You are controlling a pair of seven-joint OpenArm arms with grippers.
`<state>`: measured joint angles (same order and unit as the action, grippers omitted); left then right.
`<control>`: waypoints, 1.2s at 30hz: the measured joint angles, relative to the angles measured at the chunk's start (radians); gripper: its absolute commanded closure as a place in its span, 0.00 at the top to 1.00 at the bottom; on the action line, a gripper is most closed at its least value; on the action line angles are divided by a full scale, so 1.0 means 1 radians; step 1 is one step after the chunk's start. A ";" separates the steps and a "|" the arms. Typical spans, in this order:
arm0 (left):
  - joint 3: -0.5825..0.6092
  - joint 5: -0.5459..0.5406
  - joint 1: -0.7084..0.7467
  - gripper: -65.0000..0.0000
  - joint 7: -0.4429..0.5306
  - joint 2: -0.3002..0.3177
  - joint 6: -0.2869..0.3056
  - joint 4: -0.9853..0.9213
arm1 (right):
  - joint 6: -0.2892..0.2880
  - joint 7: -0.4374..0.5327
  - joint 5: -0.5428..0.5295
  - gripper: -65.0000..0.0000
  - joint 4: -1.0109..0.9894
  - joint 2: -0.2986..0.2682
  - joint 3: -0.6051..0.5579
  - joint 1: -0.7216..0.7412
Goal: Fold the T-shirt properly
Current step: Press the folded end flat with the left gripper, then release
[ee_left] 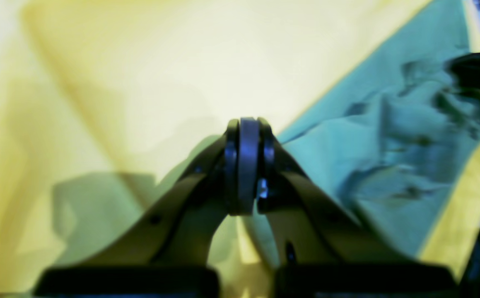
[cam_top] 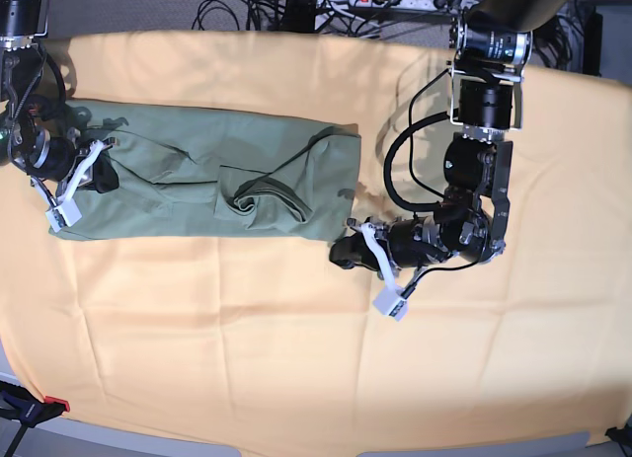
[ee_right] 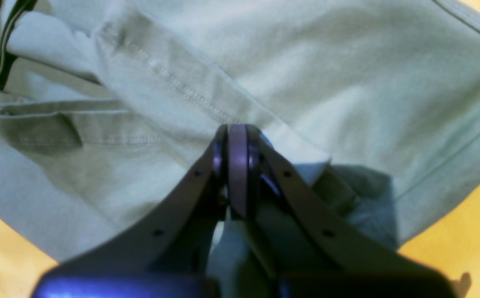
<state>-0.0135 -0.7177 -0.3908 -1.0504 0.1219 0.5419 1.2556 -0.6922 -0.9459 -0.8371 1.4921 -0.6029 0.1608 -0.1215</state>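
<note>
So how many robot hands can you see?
2: the right hand sits on the T-shirt's left end; the left hand sits at its lower right corner.

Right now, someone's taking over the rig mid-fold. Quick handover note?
Left end effector: shut, empty, over the yellow-orange cloth just off the T-shirt's near corner.
Right end effector: shut, at the shirt's far end; whether it pinches fabric is not clear.
T-shirt: a long band across the cloth, sides already folded in, with a bunched sleeve on top near the middle.
Left: smooth that bunch, then fold the band end to end.
</note>
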 measured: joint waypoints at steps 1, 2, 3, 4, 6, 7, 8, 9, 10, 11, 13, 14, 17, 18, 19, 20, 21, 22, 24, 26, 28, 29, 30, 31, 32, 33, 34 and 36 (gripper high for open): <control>0.000 -0.062 -0.002 0.00 -0.026 0.001 0.050 0.010 | 0.000 0.000 0.000 0.00 0.000 0.000 0.000 0.000; 0.001 -0.139 -0.003 0.00 -0.053 0.009 0.093 0.027 | 0.000 0.000 0.000 0.00 0.000 0.000 0.000 0.000; 0.002 -0.189 -0.003 0.00 -0.080 0.011 0.119 0.049 | 0.000 0.000 0.000 0.00 0.000 0.000 0.000 0.000; 0.002 -0.211 -0.005 0.00 -0.103 0.014 0.118 0.071 | 0.000 0.000 0.000 0.00 0.000 0.000 0.000 0.000; 0.003 -0.217 -0.008 0.00 -0.144 0.028 0.116 0.105 | 0.000 0.000 0.000 0.00 0.000 0.000 0.000 0.000; 0.004 -0.217 -0.006 0.00 -0.148 0.039 0.098 0.123 | 0.000 0.000 0.000 0.00 0.000 0.000 0.000 0.000; 0.004 -0.217 -0.005 0.00 -0.148 0.053 0.089 0.140 | 0.000 0.000 0.000 0.00 0.000 0.000 0.000 0.000; 0.005 -0.208 -0.005 0.00 -0.148 0.068 0.073 0.153 | 0.000 0.000 0.000 0.00 0.000 0.000 0.000 0.000; 0.006 -0.189 -0.006 0.00 -0.146 0.082 0.064 0.163 | 0.000 0.000 0.000 0.00 0.000 0.000 0.000 0.000; 0.006 -0.181 -0.008 0.00 -0.146 0.097 0.051 0.166 | 0.000 0.000 0.000 0.00 0.000 0.000 0.000 0.000; 0.037 -0.180 -0.008 0.00 -0.148 0.134 0.041 0.166 | 0.000 0.000 0.000 0.00 0.000 0.000 0.000 0.000; 0.066 -0.183 -0.008 0.00 -0.159 0.153 0.042 0.166 | 0.000 0.000 0.000 0.00 0.000 0.000 0.000 0.000; 0.178 -0.204 -0.008 0.00 -0.201 0.189 0.042 0.165 | 0.000 0.001 0.000 0.00 0.000 0.000 0.000 0.000; 0.211 -0.211 -0.007 0.00 -0.207 0.195 0.045 0.165 | 0.000 0.001 0.000 0.00 0.000 0.000 0.000 0.000; 0.237 -0.218 -0.005 0.00 -0.205 0.195 0.045 0.165 | 0.000 0.001 0.000 0.00 0.000 0.000 0.000 0.000; 0.254 -0.226 -0.005 0.00 -0.204 0.195 0.045 0.165 | 0.000 0.001 0.000 0.00 0.000 0.000 0.000 0.000; 0.264 -0.238 -0.005 0.00 -0.204 0.194 0.045 0.165 | 0.000 0.000 0.000 0.00 0.000 0.000 0.000 0.000; 0.268 -0.252 -0.005 0.00 -0.201 0.195 0.045 0.165 | 0.000 0.000 0.000 0.00 0.000 0.000 0.000 0.000; 0.268 -0.241 -0.007 0.00 -0.200 0.194 0.046 0.165 | 0.000 0.000 0.000 0.00 0.000 0.000 0.000 0.000; 0.268 -0.185 -0.008 0.00 -0.202 0.188 0.045 0.165 | 0.000 0.000 0.000 0.00 0.000 0.000 0.000 0.000; 0.268 -0.165 -0.007 0.00 -0.203 0.180 0.044 0.165 | 0.000 0.000 0.000 0.00 0.000 0.000 0.000 0.000; 0.268 -0.169 -0.008 0.00 -0.203 0.173 0.045 0.165 | 0.000 0.000 0.000 0.00 0.000 0.000 0.000 0.000; 0.268 -0.182 -0.008 0.00 -0.203 0.166 0.045 0.165 | 0.000 0.000 0.000 0.00 0.000 0.000 0.000 0.000; 0.268 -0.204 -0.008 0.00 -0.200 0.163 0.045 0.165 | 0.000 0.000 0.000 0.00 0.000 0.000 0.000 0.000; 0.268 -0.220 -0.008 0.00 -0.200 0.161 0.046 0.165 | 0.000 0.000 0.000 0.00 0.000 0.000 0.000 0.000; 0.268 -0.229 -0.008 0.00 -0.200 0.162 0.058 0.165 | 0.000 0.000 0.000 0.00 0.000 0.000 0.000 0.000; 0.268 -0.242 -0.008 0.00 -0.201 0.162 0.066 0.165 | 0.000 0.000 0.000 0.00 0.000 0.000 0.000 0.000; 0.268 -0.262 -0.008 0.00 -0.201 0.161 0.069 0.165 | 0.000 0.000 0.000 0.00 0.000 0.000 0.000 0.000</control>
<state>0.2543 -0.9802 -0.3985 -1.2510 0.2829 0.6109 1.4208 -0.6922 -0.9455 -0.8371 1.4921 -0.6029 0.1608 -0.1211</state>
